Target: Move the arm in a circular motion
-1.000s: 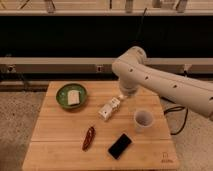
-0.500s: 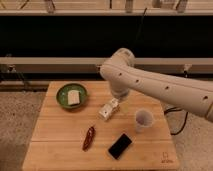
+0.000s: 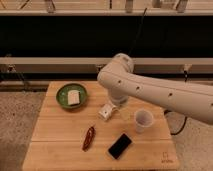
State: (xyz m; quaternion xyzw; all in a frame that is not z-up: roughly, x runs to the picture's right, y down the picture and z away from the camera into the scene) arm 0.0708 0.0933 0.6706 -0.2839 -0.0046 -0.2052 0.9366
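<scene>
The arm (image 3: pixel 150 90) is large, glossy and white, with rounded segments and small dark screw holes. It reaches in from the right edge over the wooden table (image 3: pixel 55 140) to a bulbous joint above the table's middle. The gripper (image 3: pixel 107 112) hangs below that joint, a small white piece well above the tabletop at its centre. It is close to the right of the green bowl and behind the red pepper.
A green bowl (image 3: pixel 71 95) with a pale block in it sits at the table's back left. A red chilli pepper (image 3: pixel 89 137), a black phone (image 3: pixel 120 145) and a white cup (image 3: pixel 143 120) lie toward the front. A pale railing runs behind the table.
The arm's elbow joint has swung left across the table over the last second, and the gripper below it has shifted slightly left too. The tabletop objects have not moved.
</scene>
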